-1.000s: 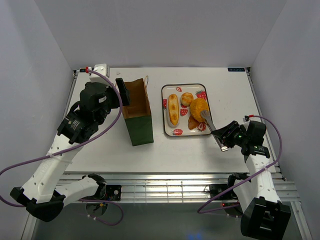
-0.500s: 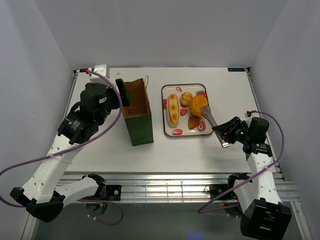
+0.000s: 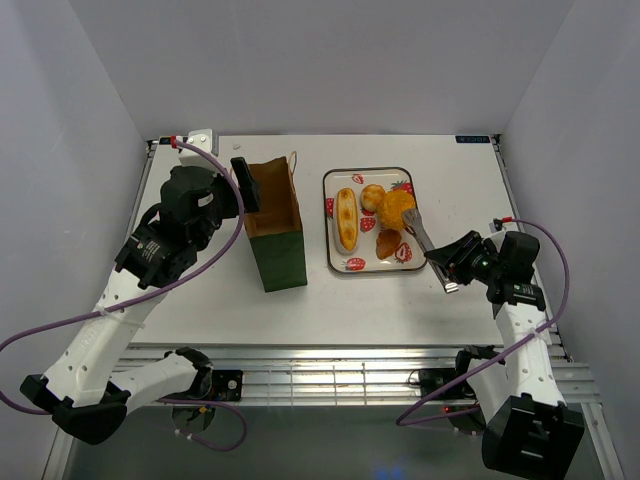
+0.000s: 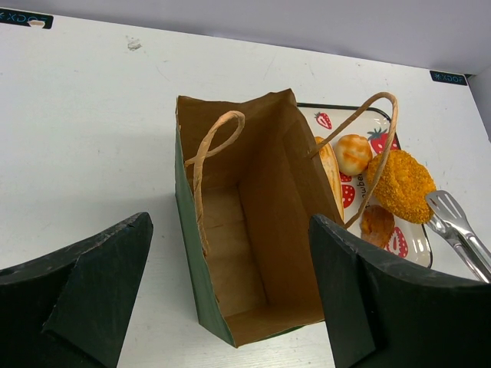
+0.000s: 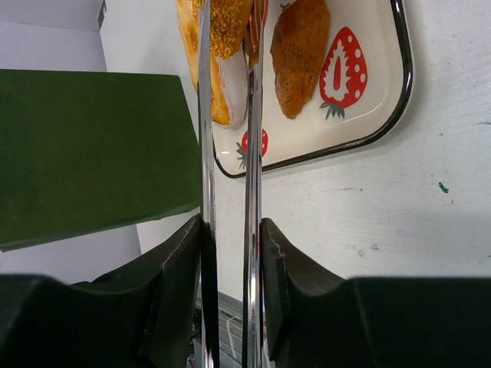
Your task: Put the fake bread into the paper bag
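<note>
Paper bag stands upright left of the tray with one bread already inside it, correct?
Not quite. The paper bag stands upright left of the tray, but it is empty: the left wrist view shows its bare brown floor.

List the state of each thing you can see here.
Bag, upright, open, empty.
Tray, flat, loaded.
Long roll, on tray.
Round bun, on tray.
Dark piece, on tray.
Big bun, tongs tips against it.
Tongs, clamped in right fingers.
Left fingers, open, by the bag.
</note>
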`<state>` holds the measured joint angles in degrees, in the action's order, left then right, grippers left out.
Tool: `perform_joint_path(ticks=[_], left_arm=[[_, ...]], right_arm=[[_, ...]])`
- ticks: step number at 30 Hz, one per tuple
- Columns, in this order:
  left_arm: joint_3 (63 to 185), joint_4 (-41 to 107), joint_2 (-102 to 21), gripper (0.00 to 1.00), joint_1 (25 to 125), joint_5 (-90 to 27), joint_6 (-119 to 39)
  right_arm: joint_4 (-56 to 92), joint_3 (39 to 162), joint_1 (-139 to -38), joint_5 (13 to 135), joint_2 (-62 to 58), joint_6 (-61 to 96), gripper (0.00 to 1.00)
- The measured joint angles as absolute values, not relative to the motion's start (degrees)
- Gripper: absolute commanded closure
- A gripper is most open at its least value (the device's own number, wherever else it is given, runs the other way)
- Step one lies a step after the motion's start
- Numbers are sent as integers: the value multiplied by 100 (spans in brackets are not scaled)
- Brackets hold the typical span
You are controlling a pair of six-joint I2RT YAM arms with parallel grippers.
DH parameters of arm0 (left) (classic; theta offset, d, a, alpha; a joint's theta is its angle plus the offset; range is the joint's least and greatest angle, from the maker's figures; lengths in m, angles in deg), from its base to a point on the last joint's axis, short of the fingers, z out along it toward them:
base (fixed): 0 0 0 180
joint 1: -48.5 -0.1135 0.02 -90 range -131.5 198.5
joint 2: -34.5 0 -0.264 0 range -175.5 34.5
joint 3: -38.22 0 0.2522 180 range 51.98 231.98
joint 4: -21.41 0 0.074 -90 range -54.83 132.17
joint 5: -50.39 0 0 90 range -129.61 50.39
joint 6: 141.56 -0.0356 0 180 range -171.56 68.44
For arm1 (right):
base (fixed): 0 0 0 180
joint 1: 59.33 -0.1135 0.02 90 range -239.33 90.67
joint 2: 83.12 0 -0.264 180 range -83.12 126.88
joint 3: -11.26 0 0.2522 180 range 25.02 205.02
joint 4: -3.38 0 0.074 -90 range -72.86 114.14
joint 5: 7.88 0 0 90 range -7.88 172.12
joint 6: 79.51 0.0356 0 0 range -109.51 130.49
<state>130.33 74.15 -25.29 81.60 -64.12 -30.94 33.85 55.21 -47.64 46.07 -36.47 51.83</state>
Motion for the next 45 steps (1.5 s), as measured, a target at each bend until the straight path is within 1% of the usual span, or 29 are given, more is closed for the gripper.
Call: perform_joint_path(ticks=[1,7,16,19,22,23,25,27,35,45], left_arm=[[13033,7415,-2529,7,8160,-6412,-3094],[13033,7413,-2529,7,8160,-6406,-3094],[13033,7413,-2527,8,8160,-6408,-3094],[13026,7411,-2523,7,8160,-6410,-3094],[12987,7408,-2497,7,8160,-6410,-3094],[12969,7400,-2484,7,8160,-6410,-3094],[12945,7398,-2464,7,8160,-6412,-3094],[12932,7398,-2449,7,8160,-6415,-3094],[12917,7389,-2390,7,8160,-6417,-3094],[12851,7376,-2376,7,8160,-6423,-3094]], right_arm=[[3402,5526,-4764,4605,-3629,5168,92],[3413,5526,-4764,4568,-3426,5030,82],[3317,5513,-4764,4467,-3315,4954,70],[3278,5493,-4764,4452,-3282,4941,63],[3212,5425,-4764,4437,-3282,4930,61],[3212,5408,-4764,4437,-3280,4930,58],[3203,5392,-4764,4424,-3275,4925,57],[3192,5371,-4764,4413,-3275,4928,54],[3197,5325,-4764,4402,-3284,4928,47],[3129,5211,-4764,4399,-3183,4921,46]])
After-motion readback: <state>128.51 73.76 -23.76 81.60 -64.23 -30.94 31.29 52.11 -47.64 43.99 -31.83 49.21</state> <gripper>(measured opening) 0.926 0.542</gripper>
